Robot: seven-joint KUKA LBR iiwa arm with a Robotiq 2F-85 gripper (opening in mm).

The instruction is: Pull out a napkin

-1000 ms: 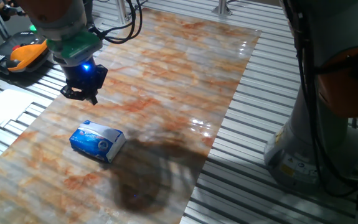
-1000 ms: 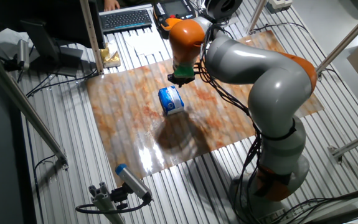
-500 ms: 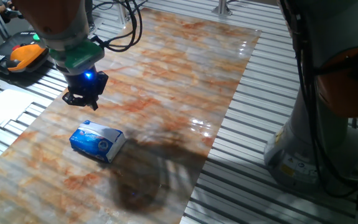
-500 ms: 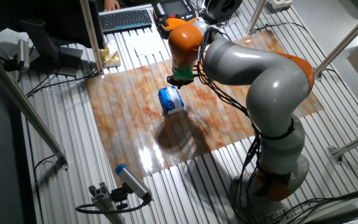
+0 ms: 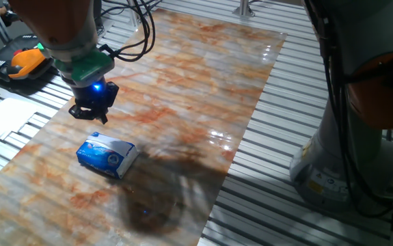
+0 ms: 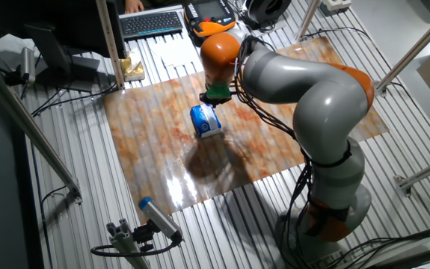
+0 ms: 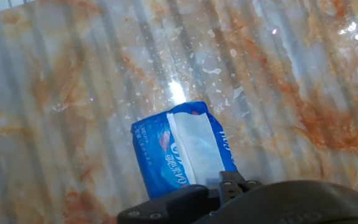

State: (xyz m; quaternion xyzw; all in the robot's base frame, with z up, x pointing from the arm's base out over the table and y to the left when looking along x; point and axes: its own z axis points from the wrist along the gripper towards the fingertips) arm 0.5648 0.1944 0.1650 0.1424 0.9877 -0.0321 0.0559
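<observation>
- The hand (image 5: 91,113) hangs in the air over the tabletop (image 5: 196,82), holding nothing; its fingers are shut together.
- Just below and ahead of the hand lies the blue-and-white tissue packet (image 7: 182,149), flat on the tabletop and apart from the fingers.
- In the packet's top opening sits the napkin (image 7: 194,149), a white strip running along the middle of the packet, tucked in and lying level with the wrapper.
- In one fixed view the packet (image 5: 106,156) lies toward the near edge of the marbled surface, with the hand above and behind it, a blue light glowing on its body.
- In the other fixed view the hand (image 6: 212,99) is just beside the packet (image 6: 206,121), over its far end.
- Farther off, beyond the hand, a keyboard (image 6: 152,22) and flat white paper sheets (image 5: 5,116) rest off the marbled surface.
</observation>
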